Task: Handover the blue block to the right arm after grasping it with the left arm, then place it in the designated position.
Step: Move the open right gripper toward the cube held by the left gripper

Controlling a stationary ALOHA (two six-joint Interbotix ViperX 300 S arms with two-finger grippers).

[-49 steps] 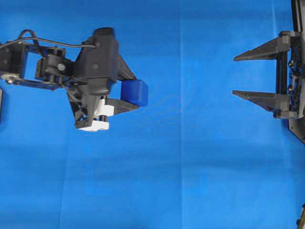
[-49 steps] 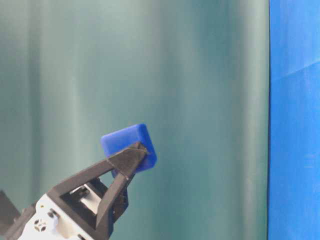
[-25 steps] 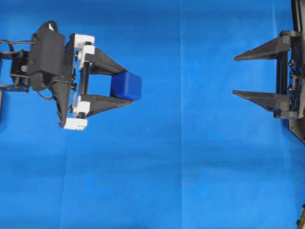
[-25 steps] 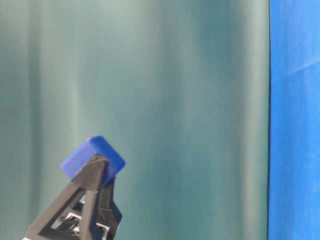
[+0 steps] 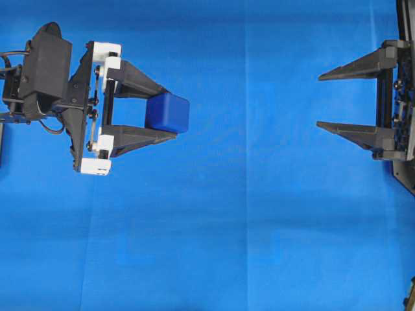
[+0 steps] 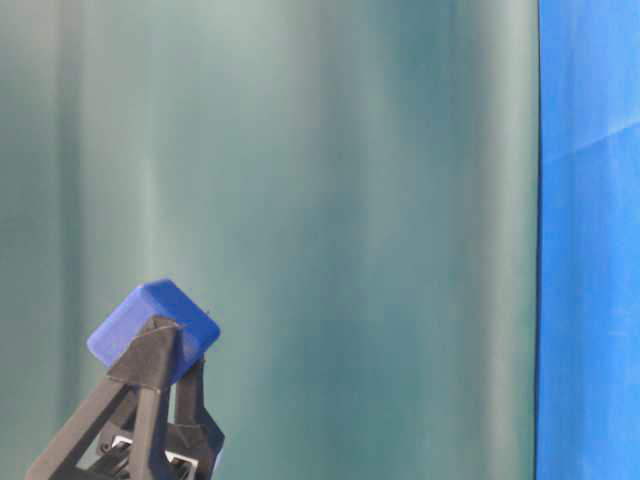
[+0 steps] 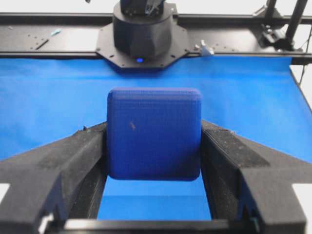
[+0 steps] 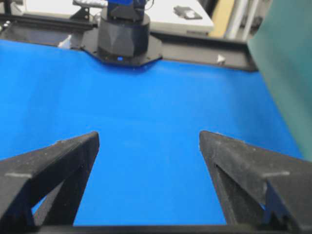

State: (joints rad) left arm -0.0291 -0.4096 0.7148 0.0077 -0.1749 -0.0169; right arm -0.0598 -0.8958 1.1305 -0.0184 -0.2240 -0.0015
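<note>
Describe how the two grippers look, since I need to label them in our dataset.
The left gripper has black triangular open-frame fingers on white brackets, a bulky black wrist housing and thin black cables behind it. The right gripper is all black, with the same tapered triangular fingers and no white parts.

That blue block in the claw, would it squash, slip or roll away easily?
The blue block probably stays stiff: its faces look flat between the left claw. Its finely textured surface should resist slipping. Flat sides suggest it would sit rather than roll, despite rounded edges.

The black right arm [image 5: 405, 97] is cut off by the overhead view's right edge; only its 2 triangular fingers [image 5: 353, 68] show fully.
</note>
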